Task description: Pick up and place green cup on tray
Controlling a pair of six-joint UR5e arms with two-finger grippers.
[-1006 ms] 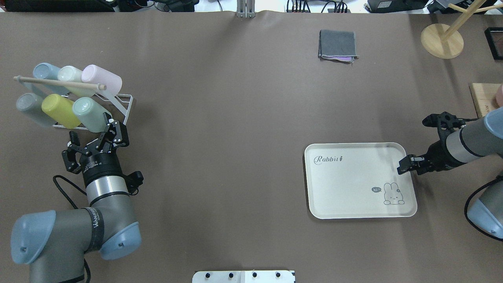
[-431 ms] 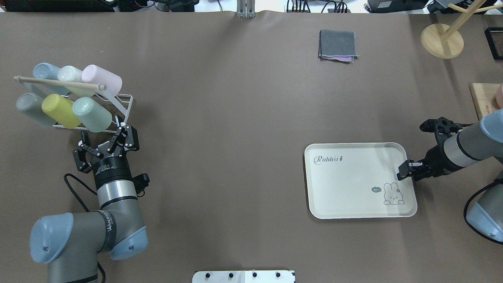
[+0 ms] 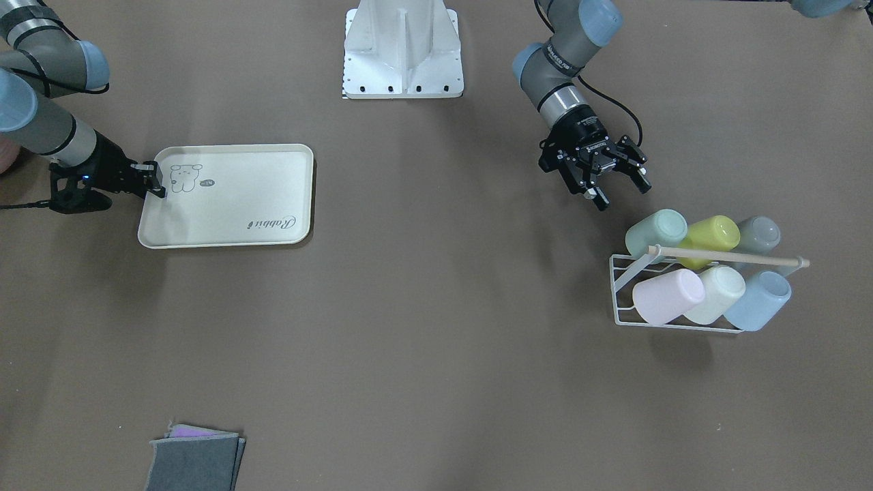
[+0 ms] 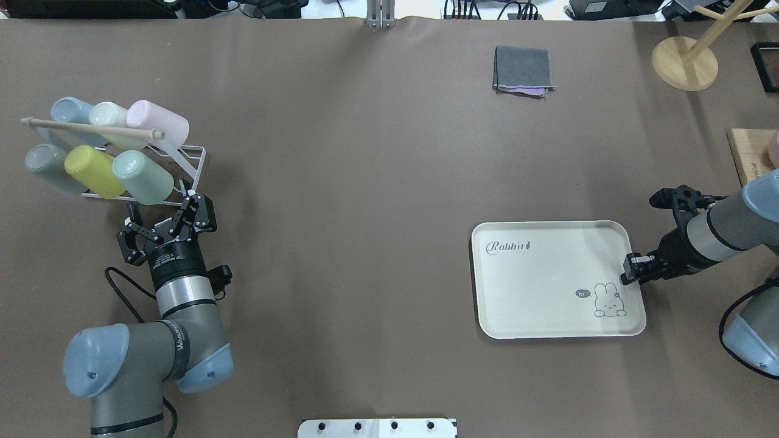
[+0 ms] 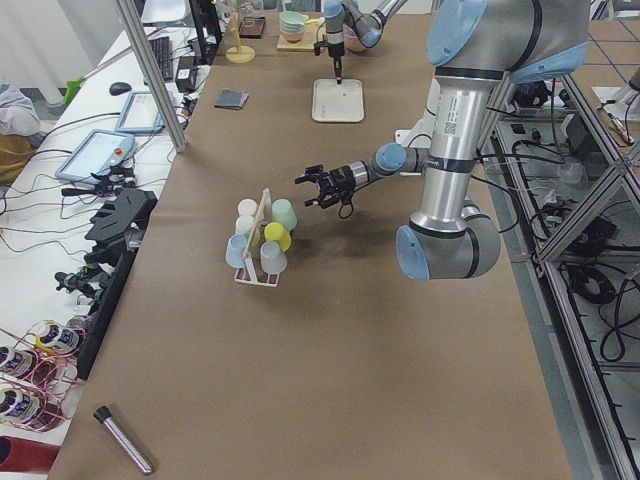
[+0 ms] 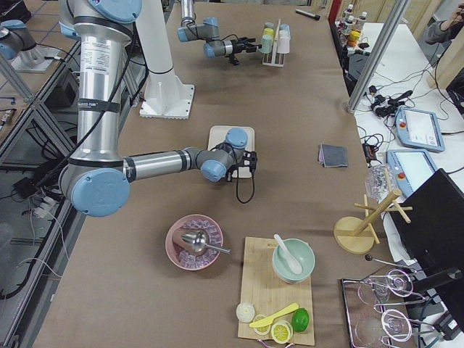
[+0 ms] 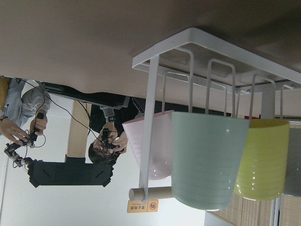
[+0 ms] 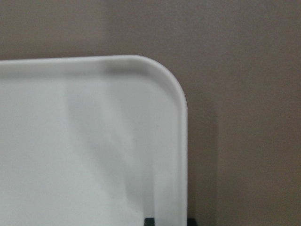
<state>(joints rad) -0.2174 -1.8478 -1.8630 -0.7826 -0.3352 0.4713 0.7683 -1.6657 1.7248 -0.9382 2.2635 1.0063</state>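
The green cup (image 4: 143,176) lies tilted on the near right end of a white wire rack (image 4: 193,159), beside a yellow-green cup (image 4: 91,171). It also shows in the front view (image 3: 656,232) and the left wrist view (image 7: 207,160). My left gripper (image 4: 159,210) is open and empty, a short way in front of the cup and apart from it. The cream tray (image 4: 535,286) lies flat at the right and holds nothing. My right gripper (image 4: 630,271) is partly open and closing, low over the tray's right rim (image 8: 181,141).
The rack also holds pale blue (image 4: 70,111), cream, pink (image 4: 159,121) and grey cups under a wooden rod. A folded grey cloth (image 4: 523,70) lies at the far side. A wooden stand base (image 4: 684,64) and a cutting board (image 4: 751,152) are at the far right.
My left gripper has come down a little near the green cup, still open. My right gripper has moved slightly along the tray's right rim. The tray has not moved.
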